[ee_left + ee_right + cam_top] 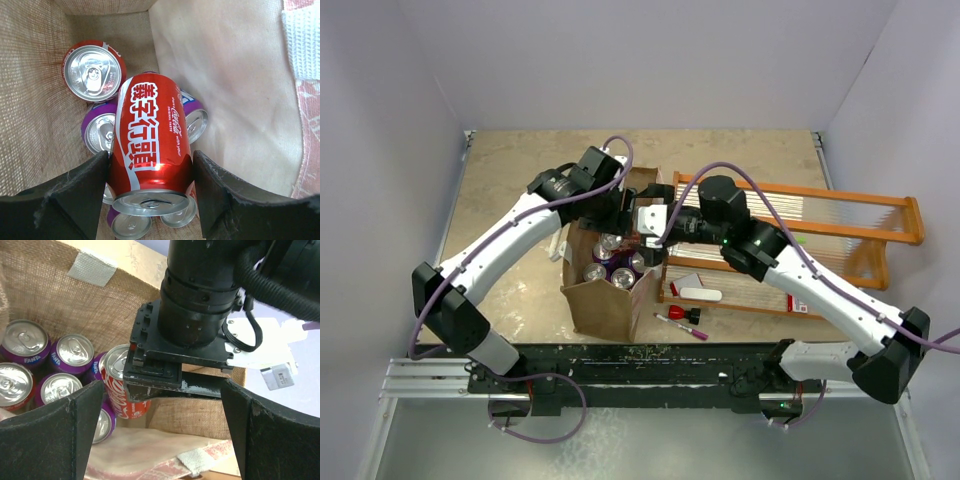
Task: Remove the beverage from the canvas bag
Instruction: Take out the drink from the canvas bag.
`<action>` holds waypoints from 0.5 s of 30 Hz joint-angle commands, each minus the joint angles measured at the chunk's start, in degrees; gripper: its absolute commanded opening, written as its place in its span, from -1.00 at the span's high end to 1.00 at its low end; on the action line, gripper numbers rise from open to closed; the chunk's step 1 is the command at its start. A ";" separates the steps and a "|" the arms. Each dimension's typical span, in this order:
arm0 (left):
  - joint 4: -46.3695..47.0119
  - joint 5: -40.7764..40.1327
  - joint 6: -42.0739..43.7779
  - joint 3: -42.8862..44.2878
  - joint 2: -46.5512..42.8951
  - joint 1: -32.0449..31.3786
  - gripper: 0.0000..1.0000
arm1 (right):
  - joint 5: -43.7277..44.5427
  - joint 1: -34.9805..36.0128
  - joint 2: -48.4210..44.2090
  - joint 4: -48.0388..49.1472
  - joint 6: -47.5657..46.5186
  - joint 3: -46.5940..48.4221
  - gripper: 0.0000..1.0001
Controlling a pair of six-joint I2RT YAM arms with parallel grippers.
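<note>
Looking down: arms crowd over the canvas bag (605, 305), covering most of its mouth; the left gripper (150, 162) hides much of the red cola can (150, 130) from the right wrist. Base lost among purple cans (100, 131). Can inside bag, long axis along the fingers, tab end toward wrist. Left jaws clamped on its sides; right gripper (162, 390) spread wide, empty.

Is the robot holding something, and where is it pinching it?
Yes. The left pincer grips a red soda can by its sides, inside the bag. The right pincer is open and holds nothing.
</note>
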 commanded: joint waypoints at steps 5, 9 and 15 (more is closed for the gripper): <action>-0.48 -0.48 -1.24 0.20 -6.16 0.82 1.00 | -2.12 0.22 0.76 13.91 1.32 -6.14 -1.00; -0.96 -0.61 -1.29 -0.37 -6.77 1.02 1.00 | -1.78 0.22 -0.30 15.69 2.24 -8.88 -1.00; -0.71 -0.62 -1.43 -1.22 -7.81 1.26 1.00 | -1.48 0.27 -3.21 17.26 5.18 -12.69 -1.00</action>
